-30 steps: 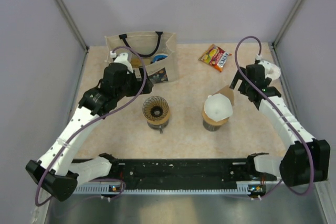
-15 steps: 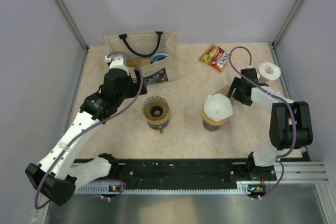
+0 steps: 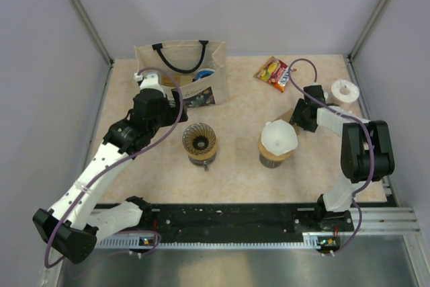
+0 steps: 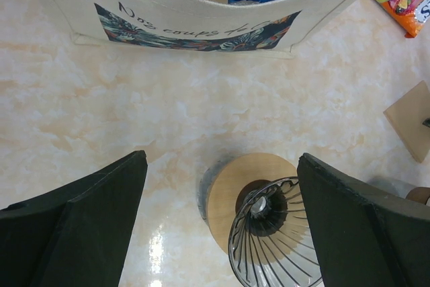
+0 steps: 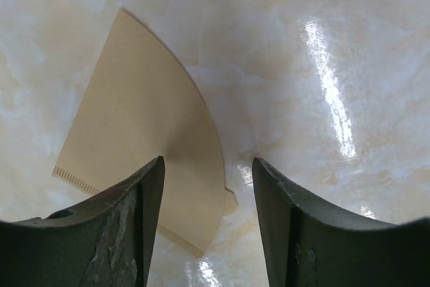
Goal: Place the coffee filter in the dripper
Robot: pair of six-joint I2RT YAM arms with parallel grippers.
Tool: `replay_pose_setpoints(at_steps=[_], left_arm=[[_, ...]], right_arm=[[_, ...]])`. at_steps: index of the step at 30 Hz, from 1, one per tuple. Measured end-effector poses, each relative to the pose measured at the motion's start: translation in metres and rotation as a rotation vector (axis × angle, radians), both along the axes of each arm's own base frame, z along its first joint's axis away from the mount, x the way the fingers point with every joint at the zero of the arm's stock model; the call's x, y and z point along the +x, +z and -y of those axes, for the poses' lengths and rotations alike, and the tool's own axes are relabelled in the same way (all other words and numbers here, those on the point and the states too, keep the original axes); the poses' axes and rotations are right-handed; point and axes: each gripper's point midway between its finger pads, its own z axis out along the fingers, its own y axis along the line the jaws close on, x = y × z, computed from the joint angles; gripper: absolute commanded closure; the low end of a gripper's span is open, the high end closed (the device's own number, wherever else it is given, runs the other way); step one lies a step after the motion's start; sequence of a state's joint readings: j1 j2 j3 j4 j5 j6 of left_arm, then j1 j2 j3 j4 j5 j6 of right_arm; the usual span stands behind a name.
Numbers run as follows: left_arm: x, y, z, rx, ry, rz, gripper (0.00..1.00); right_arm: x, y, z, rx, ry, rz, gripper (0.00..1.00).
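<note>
top external: the dripper (image 3: 199,140) stands left of centre on the table (image 3: 235,173), with nothing in its cone.
coffee filter (image 3: 290,117): lies flat on the table, well apart from the dripper, behind and just beside the white cone (image 3: 277,138).
right gripper (image 3: 300,116): fingers parted, holding nothing, low over the filter (image 5: 141,139). in the right wrist view the gripper (image 5: 208,166) straddles the filter's curved edge; i cannot tell whether it touches the paper.
left gripper (image 4: 218,166): spread wide, holding nothing, hanging between the tote bag (image 4: 195,11) and the dripper (image 4: 232,189).
in the way: the white cone sits on a brown base between filter and dripper.
around: the tote bag (image 3: 180,72) stands at the back left and a snack packet (image 3: 275,73) lies at the back right.
room: bare table lies between the two cones and in front of them; grey walls close in the sides and back.
hard to see: a white ring (image 3: 346,90) near the right wall may be a roll of tape. the left wrist view cuts off the filter (image 4: 410,122) at its right edge.
</note>
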State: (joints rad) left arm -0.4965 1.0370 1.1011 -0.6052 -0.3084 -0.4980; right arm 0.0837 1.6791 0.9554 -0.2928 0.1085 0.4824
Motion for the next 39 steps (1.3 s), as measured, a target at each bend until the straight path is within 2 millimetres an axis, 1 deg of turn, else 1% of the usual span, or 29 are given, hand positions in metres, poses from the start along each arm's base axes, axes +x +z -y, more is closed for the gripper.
replay_pose_setpoints(at_steps=[4,9,10,12,15,17,20,21,24,29,31,32,33,34,35,37,39], left_arm=[[0.0,-0.001,0.0,0.002,0.001,-0.003,0.01],[0.001,-0.002,-0.004,0.013,0.017,-0.001,0.01],[0.001,-0.003,-0.004,0.015,0.019,-0.003,0.01],[0.0,-0.005,-0.005,0.018,0.021,-0.005,0.01],[0.0,-0.004,-0.006,0.019,0.024,-0.003,0.01],[0.0,-0.003,-0.006,0.018,0.026,0.0,0.01],[-0.001,-0.002,-0.007,0.016,0.028,0.006,0.01],[-0.001,-0.001,-0.007,0.016,0.029,0.007,0.01],[-0.002,-0.001,-0.008,0.016,0.03,0.009,0.01],[-0.002,-0.001,-0.007,0.015,0.029,0.009,0.01],[-0.002,-0.001,-0.007,0.014,0.026,0.008,0.01],[-0.002,-0.001,-0.007,0.014,0.024,0.008,0.01],[-0.002,-0.001,-0.006,0.013,0.019,0.008,0.01],[-0.002,0.0,-0.005,0.011,0.013,0.009,0.01],[-0.002,0.0,-0.003,0.008,0.004,0.008,0.01],[-0.003,0.0,0.002,0.002,-0.025,0.009,0.01],[-0.003,0.003,0.01,-0.015,-0.071,0.011,0.01]], right_arm=[[0.003,-0.001,-0.002,-0.043,0.0,-0.013,0.48],[0.005,-0.003,-0.003,-0.101,-0.006,-0.033,0.56],[0.005,-0.003,-0.003,-0.111,-0.006,-0.034,0.58],[0.005,-0.004,-0.004,-0.126,-0.008,-0.036,0.68],[0.006,-0.004,-0.005,-0.133,-0.015,-0.034,0.76],[0.006,-0.004,-0.006,-0.132,-0.016,-0.033,0.83],[0.006,-0.004,-0.006,-0.126,-0.021,-0.031,0.9],[0.006,-0.004,-0.007,-0.124,-0.022,-0.03,0.91],[0.007,-0.003,-0.008,-0.117,-0.021,-0.028,0.99],[0.007,-0.002,-0.009,-0.116,-0.006,-0.026,1.0],[0.007,0.002,-0.009,-0.122,0.015,-0.02,1.0],[0.007,0.006,-0.01,-0.125,0.025,-0.01,1.0],[0.009,0.015,-0.01,-0.126,0.038,0.014,1.0],[0.011,0.025,-0.011,-0.126,0.047,0.041,1.0],[0.014,0.04,-0.012,-0.123,0.058,0.081,1.0],[0.019,0.077,-0.014,-0.113,0.079,0.185,1.0],[0.023,0.12,-0.018,-0.094,0.1,0.299,1.0]])
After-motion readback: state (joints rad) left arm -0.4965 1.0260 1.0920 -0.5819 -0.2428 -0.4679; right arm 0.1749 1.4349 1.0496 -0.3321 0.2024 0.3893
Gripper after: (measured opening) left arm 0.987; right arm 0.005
